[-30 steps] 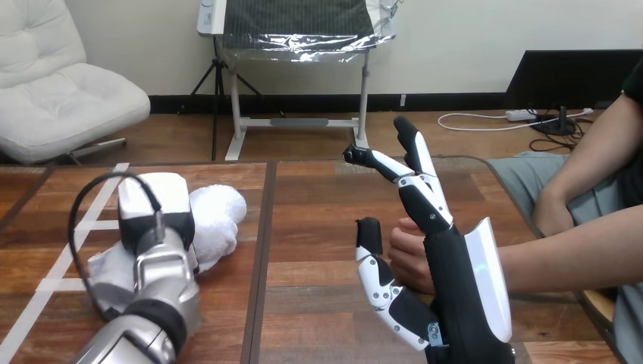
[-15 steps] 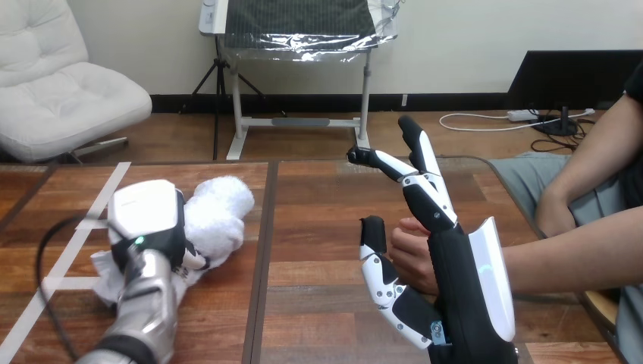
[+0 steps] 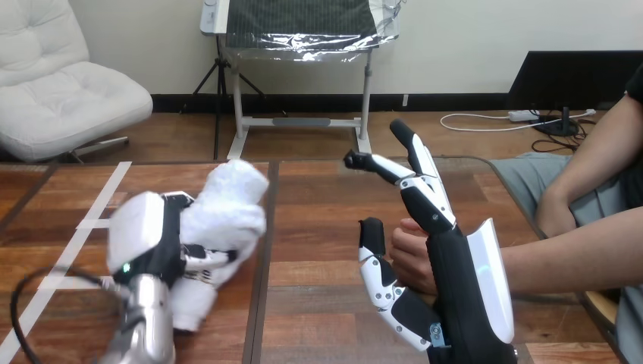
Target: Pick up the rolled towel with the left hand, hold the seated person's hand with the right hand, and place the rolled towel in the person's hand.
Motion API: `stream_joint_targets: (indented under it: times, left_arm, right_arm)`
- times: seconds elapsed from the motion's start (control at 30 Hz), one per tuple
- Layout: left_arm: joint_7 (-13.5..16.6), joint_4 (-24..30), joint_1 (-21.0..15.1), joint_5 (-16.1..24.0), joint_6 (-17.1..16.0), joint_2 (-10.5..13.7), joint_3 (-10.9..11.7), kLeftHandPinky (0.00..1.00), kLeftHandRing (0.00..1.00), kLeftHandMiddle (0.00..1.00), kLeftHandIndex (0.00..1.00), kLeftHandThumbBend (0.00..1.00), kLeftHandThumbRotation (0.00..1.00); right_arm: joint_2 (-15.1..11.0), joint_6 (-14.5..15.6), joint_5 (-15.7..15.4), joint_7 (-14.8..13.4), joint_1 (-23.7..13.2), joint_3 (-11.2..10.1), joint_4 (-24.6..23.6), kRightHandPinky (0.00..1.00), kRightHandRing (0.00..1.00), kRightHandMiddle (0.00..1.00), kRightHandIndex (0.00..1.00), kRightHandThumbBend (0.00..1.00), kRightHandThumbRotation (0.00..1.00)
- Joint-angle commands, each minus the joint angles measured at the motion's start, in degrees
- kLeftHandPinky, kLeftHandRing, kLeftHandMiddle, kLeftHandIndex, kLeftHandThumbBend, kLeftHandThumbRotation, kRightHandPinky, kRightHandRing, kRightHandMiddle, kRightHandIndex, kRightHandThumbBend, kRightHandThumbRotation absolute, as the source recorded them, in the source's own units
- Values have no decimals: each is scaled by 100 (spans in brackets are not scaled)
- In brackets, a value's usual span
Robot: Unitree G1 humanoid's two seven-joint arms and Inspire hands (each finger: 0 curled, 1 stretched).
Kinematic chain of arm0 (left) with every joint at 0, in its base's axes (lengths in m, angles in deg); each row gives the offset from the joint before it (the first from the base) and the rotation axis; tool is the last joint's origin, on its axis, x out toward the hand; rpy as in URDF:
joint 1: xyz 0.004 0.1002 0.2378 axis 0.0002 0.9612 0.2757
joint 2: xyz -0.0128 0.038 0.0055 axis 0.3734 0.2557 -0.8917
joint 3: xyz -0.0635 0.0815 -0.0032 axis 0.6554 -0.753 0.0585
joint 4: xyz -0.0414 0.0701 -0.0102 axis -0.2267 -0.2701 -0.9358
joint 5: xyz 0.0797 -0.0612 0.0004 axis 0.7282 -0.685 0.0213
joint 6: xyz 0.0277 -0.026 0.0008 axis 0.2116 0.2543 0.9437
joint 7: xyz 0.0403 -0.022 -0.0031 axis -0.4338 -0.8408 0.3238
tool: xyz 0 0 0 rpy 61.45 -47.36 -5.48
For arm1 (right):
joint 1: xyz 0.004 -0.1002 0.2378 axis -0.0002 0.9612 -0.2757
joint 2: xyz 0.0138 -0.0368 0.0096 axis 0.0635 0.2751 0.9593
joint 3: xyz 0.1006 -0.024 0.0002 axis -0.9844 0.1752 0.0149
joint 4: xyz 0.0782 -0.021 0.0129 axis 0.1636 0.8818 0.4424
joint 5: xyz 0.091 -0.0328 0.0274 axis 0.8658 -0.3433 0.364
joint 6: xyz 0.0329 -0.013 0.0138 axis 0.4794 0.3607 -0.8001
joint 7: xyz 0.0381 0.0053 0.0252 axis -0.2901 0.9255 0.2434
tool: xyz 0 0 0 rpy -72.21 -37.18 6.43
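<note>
With left hand (image 3: pixel 142 231) clamped round rolled towel (image 3: pixel 227 206) at the desk's (image 3: pixel 318 216) left, and right hand (image 3: pixel 455 282) spread beside person's hand (image 3: pixel 410 259): close gently there first, then carry towel right.

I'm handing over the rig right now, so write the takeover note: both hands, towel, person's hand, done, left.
Left hand: shut on the rolled towel, over the table's left part; lifted or not, I cannot tell.
Right hand: open, fingers straight, upright beside the person's hand, which sits curled between its thumb and palm; no hold.
Done: towel gripped.
Left: hold the person's hand with the right hand, carry the towel across, place it in that hand.
</note>
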Motion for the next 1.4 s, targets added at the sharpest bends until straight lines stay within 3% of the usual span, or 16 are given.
stream_joint_targets:
  times: [0.0,0.27,0.43,0.8,1.03,1.2,1.37]
  left_arm:
    - [-520,2218,890,-1232,-1458,-585,574,31,36,43,50,63,1]
    - [-914,3420,1610,-1890,-2014,-843,497,30,35,42,51,65,6]
    - [-1020,4012,1978,-2131,-2143,-1035,419,28,35,42,50,65,7]
    - [-1298,4679,2543,-2407,-2520,-1392,275,29,36,42,50,65,2]
    - [-1392,4968,2868,-2303,-2639,-1601,232,29,36,42,50,64,1]
    - [-1489,5113,3050,-2203,-2680,-1711,238,30,36,42,50,63,0]
    - [-1600,5228,3224,-2157,-2746,-1826,230,30,36,42,50,63,0]
  right_arm:
    - [121,-59,138,-9,-305,-196,-328,100,100,98,77,0,0]
    - [92,-75,113,-61,-348,-293,-319,100,100,99,78,0,0]
    - [79,-21,106,-59,-358,-353,-342,100,100,99,79,0,0]
    - [-70,193,150,94,-391,-588,-475,100,100,100,86,0,0]
    - [-343,925,-10,562,-322,-1014,-969,100,100,100,92,5,0]
    - [-511,1292,57,862,-317,-1310,-1230,100,100,100,95,21,0]
    - [-789,1924,-258,1321,-321,-1713,-1616,100,100,99,94,41,0]
